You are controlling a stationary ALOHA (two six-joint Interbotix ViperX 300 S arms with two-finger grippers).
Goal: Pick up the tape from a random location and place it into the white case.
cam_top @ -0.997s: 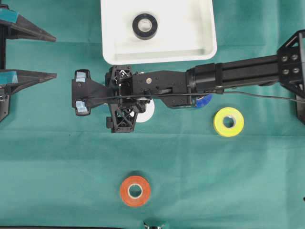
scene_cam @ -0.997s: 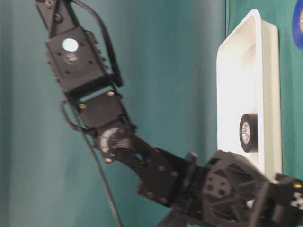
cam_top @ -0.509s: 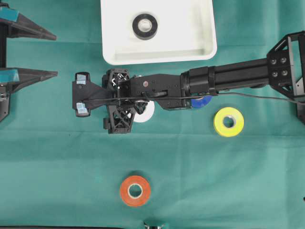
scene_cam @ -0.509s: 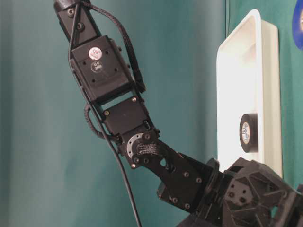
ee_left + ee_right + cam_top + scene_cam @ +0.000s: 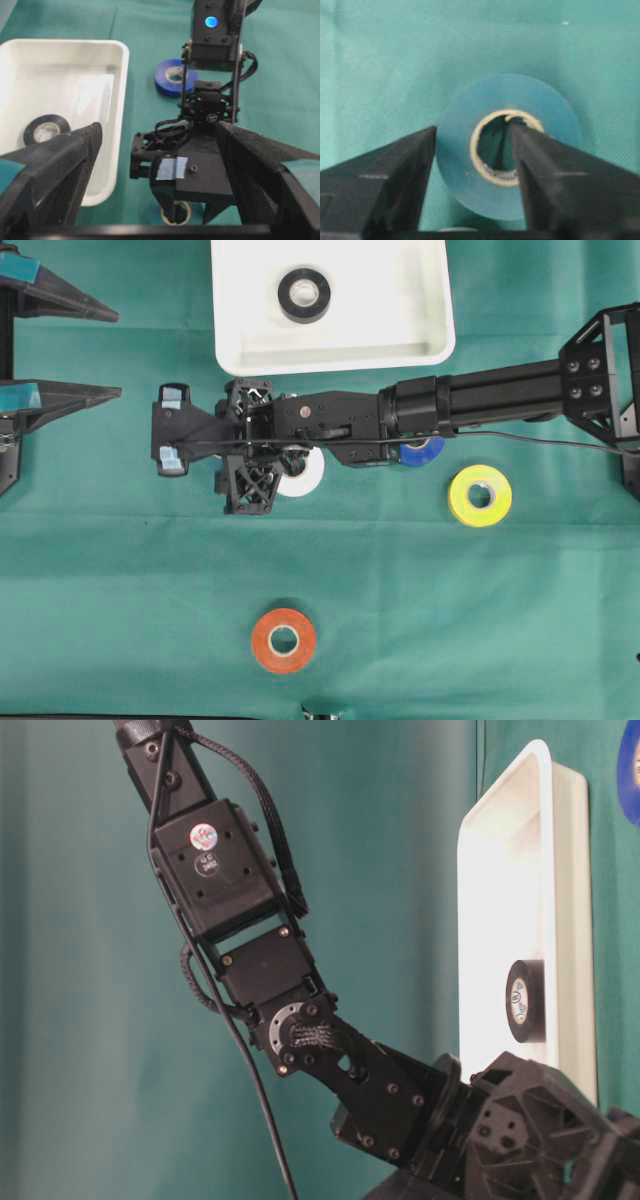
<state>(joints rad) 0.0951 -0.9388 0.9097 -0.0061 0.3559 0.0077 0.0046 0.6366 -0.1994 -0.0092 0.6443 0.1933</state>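
**Claw spread over a teal roll**

Right claw (image 5: 472,129) was spread, one finger in the hole of the teal tape (image 5: 510,92) and one outside its wall, on the green bench (image 5: 450,620) left of centre. The white case (image 5: 330,362) at upper centre held a black roll (image 5: 304,294). The left claw (image 5: 118,355) gaped wide at the far left edge. Orange (image 5: 284,640), yellow (image 5: 479,495), white (image 5: 305,472) and blue (image 5: 425,450) rolls lay loose.

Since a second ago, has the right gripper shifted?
Barely: the right gripper stays down-view of the shallow white plastic case's near rim.
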